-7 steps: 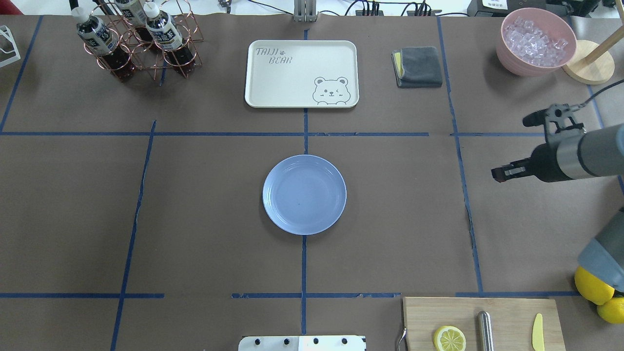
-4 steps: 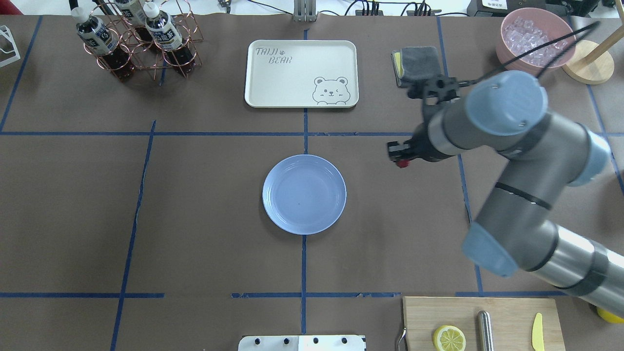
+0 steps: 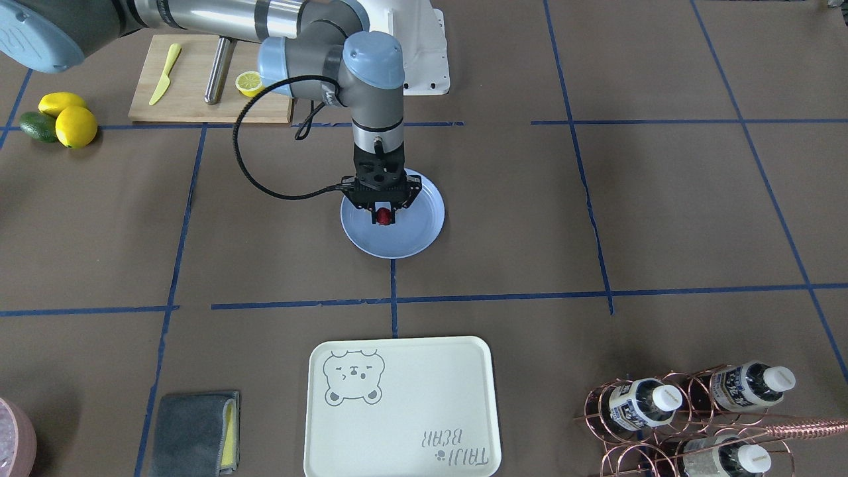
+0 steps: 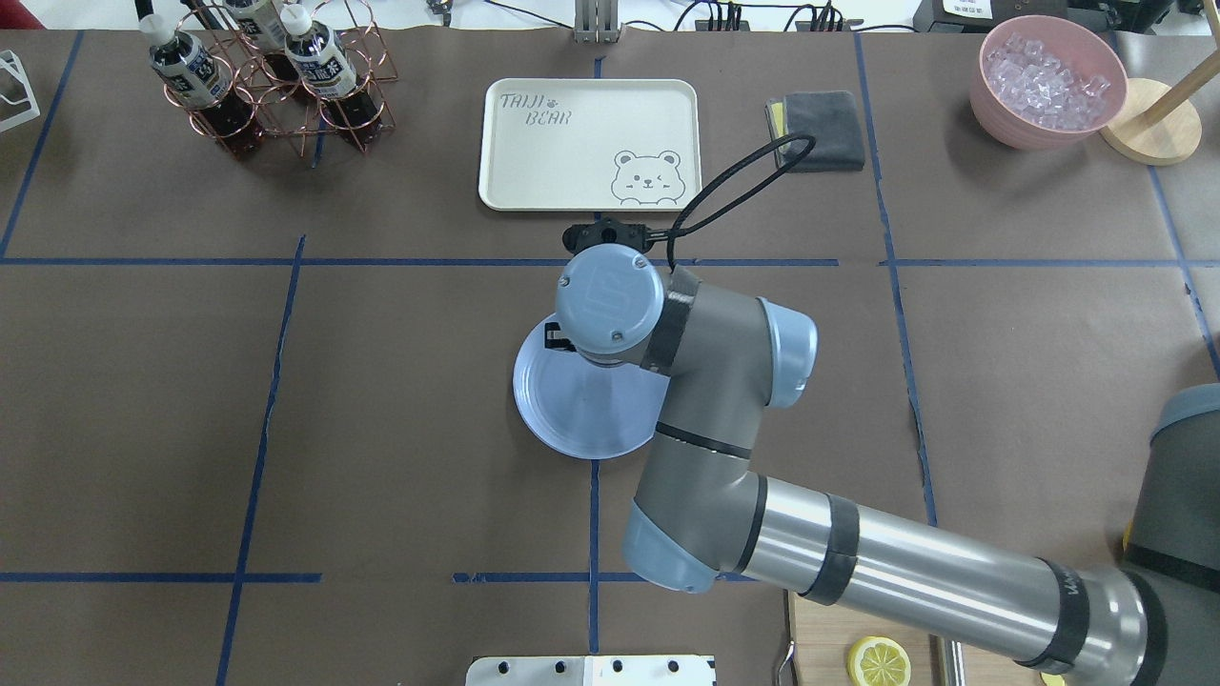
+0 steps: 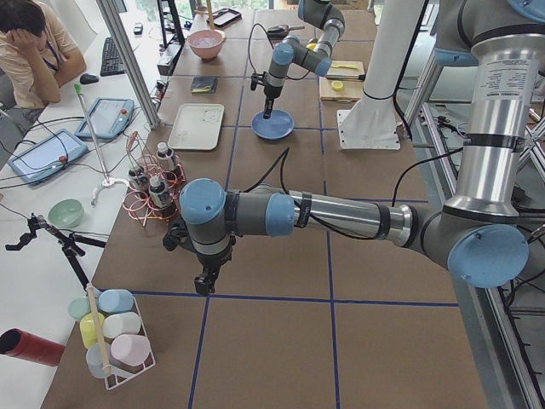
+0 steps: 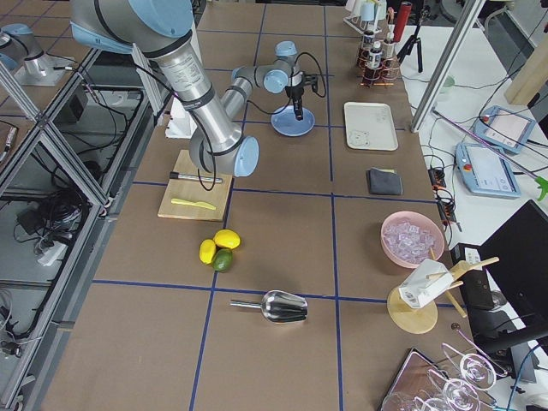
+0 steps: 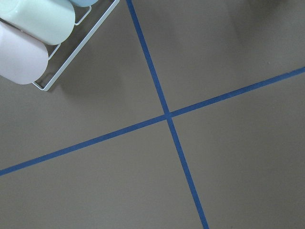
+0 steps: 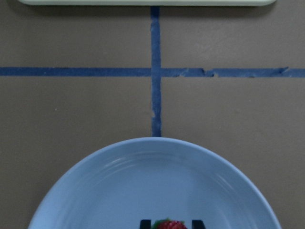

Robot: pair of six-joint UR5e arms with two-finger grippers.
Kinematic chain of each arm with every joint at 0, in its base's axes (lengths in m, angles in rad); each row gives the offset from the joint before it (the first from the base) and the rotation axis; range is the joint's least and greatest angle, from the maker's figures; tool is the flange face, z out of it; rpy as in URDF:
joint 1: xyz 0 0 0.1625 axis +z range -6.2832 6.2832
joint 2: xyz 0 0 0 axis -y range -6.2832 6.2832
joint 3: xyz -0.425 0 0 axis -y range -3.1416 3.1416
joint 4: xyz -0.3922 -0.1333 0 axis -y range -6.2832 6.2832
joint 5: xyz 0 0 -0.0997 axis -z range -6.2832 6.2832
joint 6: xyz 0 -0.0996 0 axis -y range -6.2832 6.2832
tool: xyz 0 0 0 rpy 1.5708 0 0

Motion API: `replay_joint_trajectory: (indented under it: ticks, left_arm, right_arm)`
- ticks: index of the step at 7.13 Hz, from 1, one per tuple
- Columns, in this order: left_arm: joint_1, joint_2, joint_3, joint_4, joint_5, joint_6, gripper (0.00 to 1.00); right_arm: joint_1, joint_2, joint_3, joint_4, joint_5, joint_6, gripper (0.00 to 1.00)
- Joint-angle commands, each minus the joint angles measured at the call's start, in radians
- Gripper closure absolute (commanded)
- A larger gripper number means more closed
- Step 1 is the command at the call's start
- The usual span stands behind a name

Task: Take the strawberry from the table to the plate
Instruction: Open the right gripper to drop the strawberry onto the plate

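The strawberry [image 3: 382, 215], small and dark red, hangs just above the light-blue plate [image 3: 414, 232] with my right gripper [image 3: 382, 219] shut on it, pointing straight down. In the right wrist view the strawberry [image 8: 167, 224] shows at the bottom edge between two black fingertips [image 8: 144, 223], over the plate [image 8: 157, 181]. From overhead the right wrist covers the berry and the far part of the plate [image 4: 572, 414]. My left gripper [image 5: 203, 283] hovers high over the brown-paper table [image 4: 381, 381] far to the left; I cannot tell if it is open or shut.
A cream bear tray [image 4: 589, 143] lies beyond the plate, a grey cloth [image 4: 824, 129] and a pink bowl of ice [image 4: 1047, 81] to its right, a copper bottle rack [image 4: 267, 76] at far left. A cutting board [image 3: 192, 99], lemons [image 3: 76, 126] and an avocado [image 3: 36, 126] sit near the robot's base.
My right arm has swept left from the table's right edge to a spot over the plate, carrying the strawberry. The plate has not moved.
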Motion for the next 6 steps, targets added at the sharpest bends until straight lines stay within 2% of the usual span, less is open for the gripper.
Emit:
replay_joint_trajectory:
  ticks: [1,2,3,4,6]
  left_arm:
    - [0.0,0.001,0.001,-0.001,0.0,0.0,0.0]
    - [0.0,0.001,0.001,-0.001,-0.002,0.0,0.0]
    - [0.0,0.001,0.001,-0.001,-0.002,-0.002,0.0]
    - [0.0,0.001,0.001,-0.001,-0.002,-0.002,0.0]
    - [0.0,0.001,0.004,-0.003,-0.038,-0.002,0.0]
  right_arm:
    - [-0.032,0.021,-0.071,0.044,-0.024,0.021,1.0]
    - [-0.032,0.021,-0.071,0.044,-0.022,0.018,1.0]
    - [-0.03,0.021,-0.065,0.044,-0.022,0.009,0.6]
    - [-0.029,0.02,-0.043,0.041,-0.024,0.006,0.01]
    - [0.005,0.015,0.038,0.0,-0.012,-0.006,0.0]
